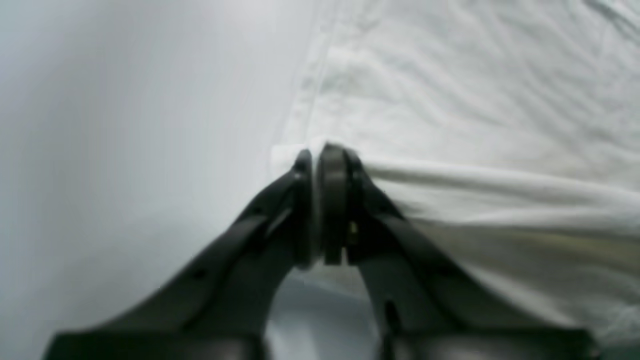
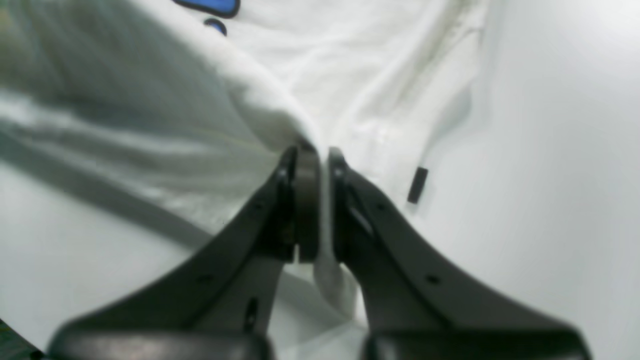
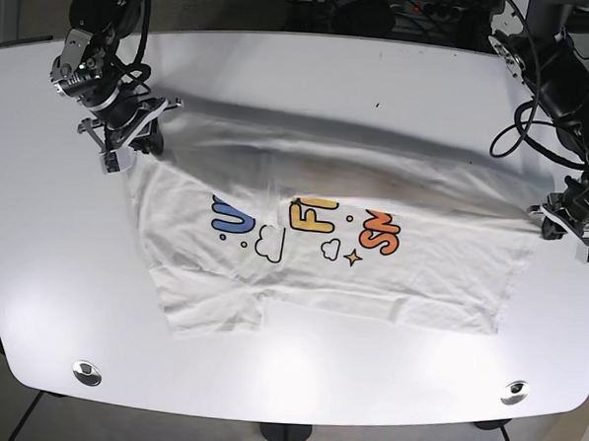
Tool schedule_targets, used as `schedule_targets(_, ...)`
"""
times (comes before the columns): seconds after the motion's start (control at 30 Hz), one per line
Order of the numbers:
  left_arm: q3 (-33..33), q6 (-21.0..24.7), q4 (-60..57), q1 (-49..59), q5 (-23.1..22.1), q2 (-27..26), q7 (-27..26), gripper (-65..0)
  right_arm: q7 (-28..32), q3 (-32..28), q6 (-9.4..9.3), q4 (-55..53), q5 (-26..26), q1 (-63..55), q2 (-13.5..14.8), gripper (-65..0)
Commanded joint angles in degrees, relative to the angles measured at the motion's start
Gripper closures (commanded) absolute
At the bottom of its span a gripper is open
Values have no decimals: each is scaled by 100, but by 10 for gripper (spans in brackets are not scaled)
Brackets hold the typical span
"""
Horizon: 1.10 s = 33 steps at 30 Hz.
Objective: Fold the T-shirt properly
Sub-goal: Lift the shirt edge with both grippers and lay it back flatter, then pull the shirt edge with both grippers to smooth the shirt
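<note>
Bright, even overhead light (soft shadows); both wrist views blurred, base sharp.

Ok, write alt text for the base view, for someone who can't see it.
A white T-shirt with a colourful print lies on a white table, its far edge lifted and stretched between two robot arms. The right end effector grips it at the view's left, the left end effector at the right.
</note>
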Motion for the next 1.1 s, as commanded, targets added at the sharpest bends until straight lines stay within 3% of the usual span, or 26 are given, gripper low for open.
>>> schedule_targets(0.03, 150, 12, -73, -241, 19, -145, -254, -174, 108, 30, -17, 100, 23, 24, 64, -19)
schedule_targets(0.13, 247, 12, -64, -303, 10, -145, -289, -439, 116, 30, -17, 100, 23, -20, 64, -21)
schedule_targets(0.2, 255, 12, -91, -443, 1, -145, -333, -492, 187, 30, -17, 100, 23, -46, 64, -21)
schedule_targets(0.33, 247, 12, -38, -584, -17, -145, -351, -496, 204, 30, -17, 126, 23, -64, 64, -24)
schedule_targets(0.4, 247, 12, 103, -531, -17, -206, -351, -496, 222, 30, -17, 144, 23, -64, 64, -75)
schedule_targets(0.53, 211, 12, 630, 190, -52, -233, -359, -493, 231, 65, -17, 329, 23, -72, 64, -384)
schedule_targets(0.63, 203, 12, 1017, 691, -395, -224, -368, -492, 231, 435, -17, 592, 23, -160, 20, -534)
schedule_targets(0.7, 203, 12, 1202, 1034, -588, -224, -447, -492, 231, 566, -17, 663, 23, -257, 20, -528)
schedule_targets(0.83, 238, 12, 1193, 1420, -579, -198, -1195, -492, 213, 769, -17, 566, 23, -530, 29, -495)
schedule_targets(0.93, 440, 12, 973, 1464, -570, -198, -1318, -489, 222, 742, -17, 153, 32, -556, 29, -495)
schedule_targets(1.1, 765, 12, 305, 1341, -579, -224, -1687, -378, 222, 733, -9, -278, 40, -415, 11, -472)
